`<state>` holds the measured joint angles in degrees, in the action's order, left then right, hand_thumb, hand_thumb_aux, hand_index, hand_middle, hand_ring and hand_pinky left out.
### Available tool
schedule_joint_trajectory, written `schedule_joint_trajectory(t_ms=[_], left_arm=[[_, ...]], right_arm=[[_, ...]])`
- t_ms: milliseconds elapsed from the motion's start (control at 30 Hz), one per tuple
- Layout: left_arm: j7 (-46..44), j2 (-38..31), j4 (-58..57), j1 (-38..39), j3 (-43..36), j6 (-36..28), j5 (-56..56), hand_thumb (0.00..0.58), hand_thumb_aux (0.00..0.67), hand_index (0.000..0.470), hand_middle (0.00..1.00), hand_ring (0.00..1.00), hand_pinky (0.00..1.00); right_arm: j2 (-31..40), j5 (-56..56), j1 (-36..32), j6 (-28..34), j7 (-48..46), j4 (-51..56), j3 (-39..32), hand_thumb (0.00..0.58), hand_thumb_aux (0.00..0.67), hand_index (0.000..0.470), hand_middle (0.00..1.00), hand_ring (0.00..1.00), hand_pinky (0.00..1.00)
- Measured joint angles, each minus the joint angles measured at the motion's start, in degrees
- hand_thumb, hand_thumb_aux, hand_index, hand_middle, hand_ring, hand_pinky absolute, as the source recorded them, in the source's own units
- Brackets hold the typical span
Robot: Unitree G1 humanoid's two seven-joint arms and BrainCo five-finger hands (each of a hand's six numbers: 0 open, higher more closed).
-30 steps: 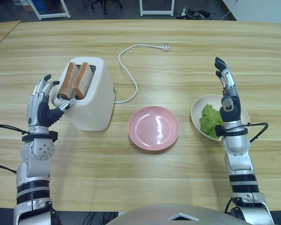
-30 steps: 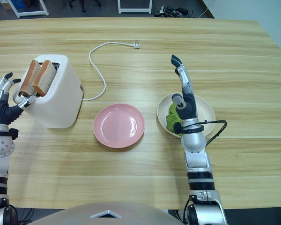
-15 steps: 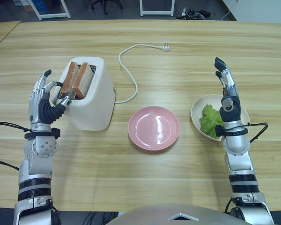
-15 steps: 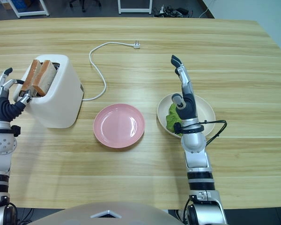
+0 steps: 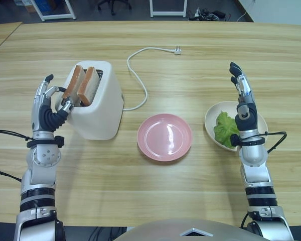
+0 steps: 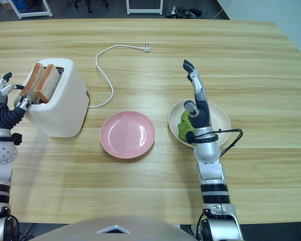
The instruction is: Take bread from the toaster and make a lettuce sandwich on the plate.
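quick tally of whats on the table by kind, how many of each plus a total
toaster: 1
bread slices: 2
pink plate: 1
bowl: 1
lettuce: 1
power cord: 1
total: 7

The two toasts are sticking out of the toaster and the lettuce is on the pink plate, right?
Not quite. The lettuce is not on the pink plate; it lies in the cream bowl to the right of it, as the left eye view shows. The two slices of toast do stick out of the white toaster.
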<state>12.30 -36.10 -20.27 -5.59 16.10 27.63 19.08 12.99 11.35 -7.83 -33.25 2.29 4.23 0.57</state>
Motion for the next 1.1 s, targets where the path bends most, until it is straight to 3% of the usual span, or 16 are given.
schedule_joint_trajectory(t_ms=[367,400,433,833,1100], left_arm=[[1.97,0.51,2.52,-2.41,5.21,6.05,-7.54,0.580,0.670,0.470,0.00,0.00,0.00],[2.02,0.74,3.01,-2.46,5.44,6.47,-8.03,0.580,0.670,0.470,0.22,0.22,0.22],[2.01,1.22,3.62,-2.46,5.84,7.09,-8.85,0.580,0.670,0.470,0.98,0.98,0.98],[-6.94,4.90,10.24,-3.81,10.23,9.83,-31.35,0.580,0.670,0.470,1.00,1.00,1.00],[-8.77,6.82,13.41,-4.44,15.87,9.76,-39.20,0.580,0.670,0.470,1.00,1.00,1.00]], right_arm=[[-0.09,0.00,-0.17,-0.04,0.07,0.85,-0.03,0.000,0.000,0.000,0.00,0.00,0.00],[-0.09,0.00,-0.21,-0.04,0.08,0.93,-0.03,0.000,0.000,0.000,0.00,0.00,0.00],[-0.09,0.00,-0.24,-0.04,0.08,0.96,-0.03,0.000,0.000,0.000,0.00,0.00,0.00],[-0.07,0.00,-0.45,-0.20,0.11,1.28,-0.02,0.000,0.000,0.000,0.00,0.00,0.00],[-0.03,0.00,-0.55,-0.37,0.13,1.67,0.01,0.000,0.000,0.000,0.00,0.00,0.00]])
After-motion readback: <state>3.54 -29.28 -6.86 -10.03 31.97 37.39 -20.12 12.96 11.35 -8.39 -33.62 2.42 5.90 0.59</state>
